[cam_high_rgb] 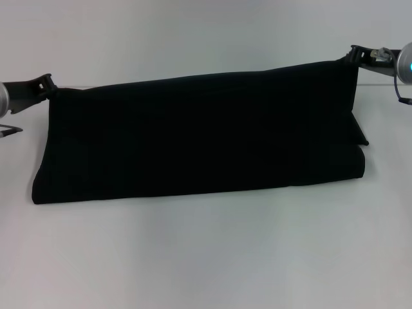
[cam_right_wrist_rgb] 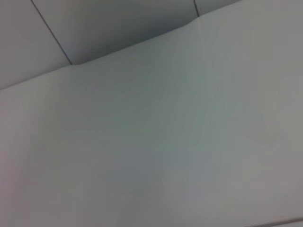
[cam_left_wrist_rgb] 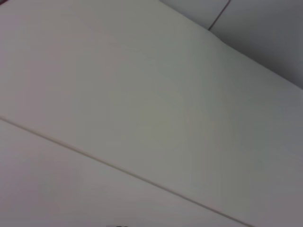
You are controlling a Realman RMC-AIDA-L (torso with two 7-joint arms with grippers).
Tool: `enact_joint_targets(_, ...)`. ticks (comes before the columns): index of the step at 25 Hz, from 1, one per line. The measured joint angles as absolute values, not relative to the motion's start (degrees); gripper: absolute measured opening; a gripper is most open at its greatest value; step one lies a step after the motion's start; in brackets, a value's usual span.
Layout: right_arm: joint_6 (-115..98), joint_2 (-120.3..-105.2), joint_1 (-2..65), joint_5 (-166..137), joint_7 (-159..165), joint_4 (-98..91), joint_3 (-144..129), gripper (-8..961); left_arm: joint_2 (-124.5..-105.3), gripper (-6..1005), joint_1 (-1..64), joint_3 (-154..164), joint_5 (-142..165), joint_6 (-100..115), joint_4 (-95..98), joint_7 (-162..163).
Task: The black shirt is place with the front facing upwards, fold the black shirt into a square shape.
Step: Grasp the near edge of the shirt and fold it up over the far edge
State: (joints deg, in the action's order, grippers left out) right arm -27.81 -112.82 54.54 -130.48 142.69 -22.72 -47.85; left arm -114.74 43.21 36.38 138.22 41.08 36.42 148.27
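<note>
Left gripper (cam_high_rgb: 47, 84) and right gripper (cam_high_rgb: 353, 55) reaching in from either side, each clamped on an upper corner of the black shirt (cam_high_rgb: 199, 138), stretched taut between them, lower folded edge resting on the white table (cam_high_rgb: 206, 257)

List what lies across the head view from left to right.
left gripper pinching the shirt's upper left corner → black shirt stretched between the two arms, its lower part lying on the table → right gripper pinching the upper right corner.
</note>
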Motion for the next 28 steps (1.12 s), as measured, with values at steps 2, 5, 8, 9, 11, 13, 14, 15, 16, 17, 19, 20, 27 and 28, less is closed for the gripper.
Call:
enact_joint_targets(2, -27.8, -112.85, 55.0, -130.6, 142.5, -22.6, -47.9, 86, -114.89, 2, 43.2, 37.1, 138.2, 41.1, 36.6, 148.2)
enact_joint_targets(5, -27.8, -113.11, 55.3, -130.8, 142.3, -22.5, -47.9, 103, -114.94, 2, 43.4, 37.6, 138.3, 41.1, 36.6, 148.2)
enact_joint_targets(8, -27.8, -113.20, 55.3, -130.8, 142.2, -22.3, -48.0, 120, -114.96, 2, 43.5, 38.5, 138.1, 41.0, 36.8, 148.1)
enact_joint_targets(9, -27.8, -113.21, 55.3, -130.8, 142.2, -22.3, -48.0, 126, -114.96, 2, 43.6, 38.7, 138.0, 41.0, 36.8, 148.0)
enact_joint_targets(11, -27.8, -113.21, 55.1, -130.8, 142.2, -22.3, -48.0, 137, -115.01, 3, 43.8, 38.8, 137.7, 40.9, 37.1, 147.2)
enact_joint_targets(13, -28.0, -113.16, 54.7, -130.9, 142.2, -22.3, -48.0, 148, -115.02, 3, 44.2, 38.9, 137.6, 40.7, 37.1, 145.9)
enact_joint_targets(14, -28.1, -113.08, 54.5, -130.9, 142.2, -22.3, -48.0, 154, -114.95, 3, 44.5, 38.9, 137.7, 40.8, 37.1, 145.3)
enact_joint_targets(15, -28.3, -112.96, 54.4, -130.9, 142.2, -22.2, -48.0, 160, -114.79, 3, 44.8, 38.9, 137.8, 40.8, 36.9, 144.8)
enact_joint_targets(16, -28.5, -112.74, 54.2, -131.0, 142.3, -22.1, -48.0, 165, -114.65, 3, 45.2, 38.9, 137.9, 40.9, 36.6, 144.5)
enact_joint_targets(17, -28.6, -112.50, 54.1, -131.1, 142.5, -21.8, -47.9, 171, -114.52, 3, 45.5, 38.9, 138.0, 40.9, 36.4, 144.2)
enact_joint_targets(19, -28.6, -111.68, 53.9, -131.5, 143.0, -21.1, -47.7, 182, -114.34, 3, 45.9, 38.9, 138.1, 40.8, 36.1, 144.3)
enact_joint_targets(20, -28.5, -111.31, 53.8, -131.6, 143.2, -20.9, -47.6, 188, -114.27, 3, 46.0, 38.9, 138.2, 40.7, 36.1, 144.4)
enact_joint_targets(27, -34.1, -107.60, 50.6, -131.1, 144.3, -25.2, -46.0, 378, -114.33, 332, 44.3, 38.3, 137.6, 41.2, 38.1, 146.5)
enact_joint_targets(28, -36.1, -107.51, 49.6, -130.8, 144.5, -26.8, -45.0, 421, -114.52, 372, 43.8, 38.3, 137.6, 41.3, 38.8, 146.4)
